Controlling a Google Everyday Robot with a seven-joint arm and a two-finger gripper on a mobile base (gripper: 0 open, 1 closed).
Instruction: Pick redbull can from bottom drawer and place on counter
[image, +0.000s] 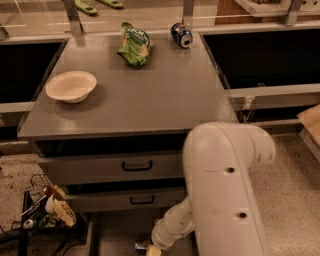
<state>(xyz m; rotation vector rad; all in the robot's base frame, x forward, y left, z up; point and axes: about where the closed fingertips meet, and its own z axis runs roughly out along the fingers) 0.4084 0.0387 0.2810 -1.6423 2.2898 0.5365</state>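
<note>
My white arm bends down in front of the grey cabinet and reaches into the open bottom drawer. The gripper is low in that drawer at the frame's bottom edge, mostly cut off. A small dark shiny bit shows right at its tip; I cannot tell whether it is the redbull can. The counter is the broad grey top above the two shut drawers with black handles.
On the counter are a white bowl at the left, a green snack bag at the back and a fat blue can lying at the back right. A wire basket of clutter sits on the floor at the left. Black recesses flank the cabinet.
</note>
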